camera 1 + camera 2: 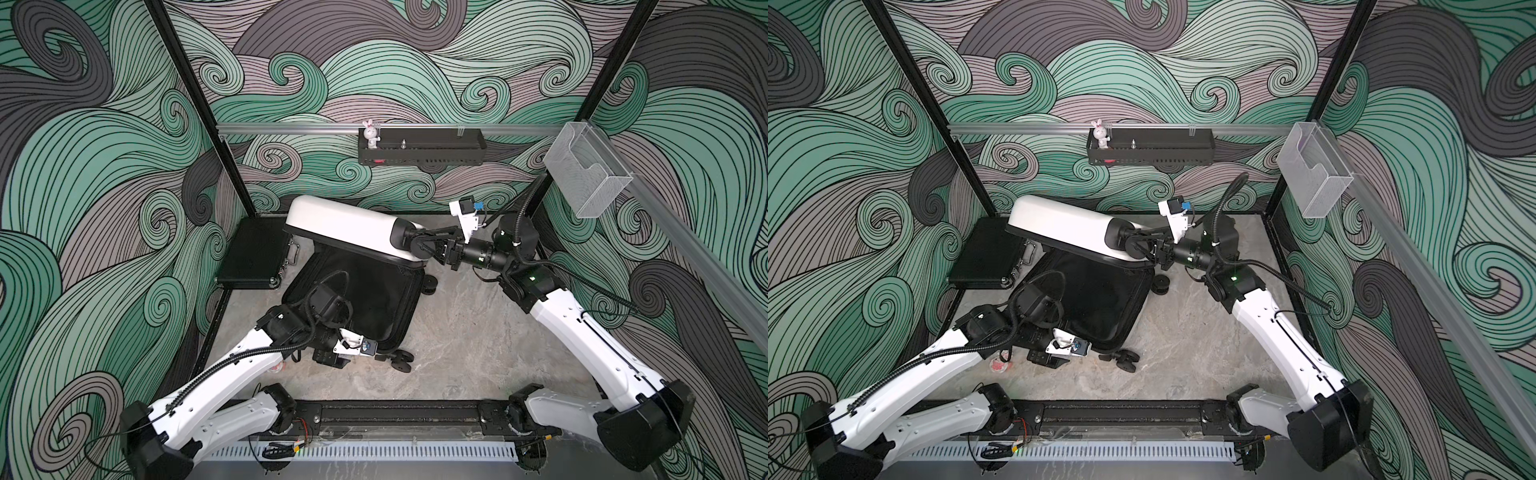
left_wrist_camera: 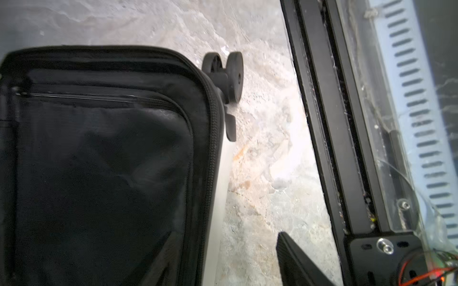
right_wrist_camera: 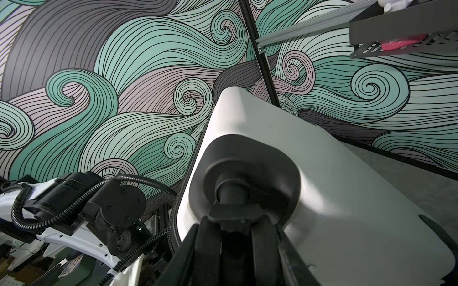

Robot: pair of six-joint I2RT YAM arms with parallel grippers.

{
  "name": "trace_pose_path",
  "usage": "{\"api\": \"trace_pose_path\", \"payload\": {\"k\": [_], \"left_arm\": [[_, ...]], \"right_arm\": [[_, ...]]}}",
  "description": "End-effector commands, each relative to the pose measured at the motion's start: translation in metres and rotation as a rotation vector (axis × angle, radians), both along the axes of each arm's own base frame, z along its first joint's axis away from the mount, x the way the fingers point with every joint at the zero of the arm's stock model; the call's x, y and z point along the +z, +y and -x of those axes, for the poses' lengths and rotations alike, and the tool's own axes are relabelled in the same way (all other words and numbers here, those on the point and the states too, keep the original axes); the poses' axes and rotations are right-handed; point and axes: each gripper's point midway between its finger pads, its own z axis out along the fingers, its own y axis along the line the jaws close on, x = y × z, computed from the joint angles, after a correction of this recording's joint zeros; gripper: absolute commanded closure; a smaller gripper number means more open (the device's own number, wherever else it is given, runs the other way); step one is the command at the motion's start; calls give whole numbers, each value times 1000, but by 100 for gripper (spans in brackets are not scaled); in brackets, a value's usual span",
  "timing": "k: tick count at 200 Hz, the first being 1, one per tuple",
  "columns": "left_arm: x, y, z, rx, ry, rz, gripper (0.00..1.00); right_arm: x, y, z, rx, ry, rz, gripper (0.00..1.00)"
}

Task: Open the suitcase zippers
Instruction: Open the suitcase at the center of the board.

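Note:
The white suitcase [image 1: 345,220] [image 1: 1067,224] lies open on the stone floor. Its lid is tilted up over the black-lined lower half [image 1: 374,299]. My right gripper [image 1: 432,249] [image 3: 231,222] is shut on a black wheel [image 3: 233,193] at the lid's corner and holds the lid up. The black zipper band [image 2: 213,148] runs unzipped along the lower half's rim. My left gripper [image 2: 223,247] is open at that rim, near the front wheels [image 2: 233,74]. One finger [image 2: 297,260] is over the floor; the other shows only dimly over the lining.
A flat black briefcase [image 1: 253,253] lies at the left, beside the suitcase. A black shelf [image 1: 419,147] with a bunny figure hangs on the back wall. A clear plastic holder [image 1: 586,174] hangs at the right. A black rail [image 1: 395,415] borders the front.

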Motion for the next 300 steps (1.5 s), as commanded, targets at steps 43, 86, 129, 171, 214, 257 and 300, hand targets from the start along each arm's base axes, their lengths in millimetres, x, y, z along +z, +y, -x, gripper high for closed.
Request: {"api": "trace_pose_path", "payload": {"k": [43, 86, 129, 171, 214, 257, 300], "left_arm": [[-41, -6, -31, -74, -40, -175, 47], [-58, -4, -25, -95, -28, -207, 88], [-48, 9, -10, -94, -47, -195, 100], [-44, 28, 3, -72, -58, -219, 100], [-45, 42, 16, -46, -44, -235, 100], [-47, 46, 18, -28, -57, -223, 100], [-46, 45, 16, -19, -66, -219, 100]], "right_arm": [[83, -11, 17, 35, -204, -151, 100], [92, -28, 13, -21, -192, -180, 100], [95, -71, -4, -195, -141, -223, 100], [88, -127, -20, -412, -88, -244, 100], [56, -190, -37, -653, 33, -310, 100], [35, -207, -34, -738, 69, -286, 100], [25, -219, -13, -823, 64, -274, 100]]}}
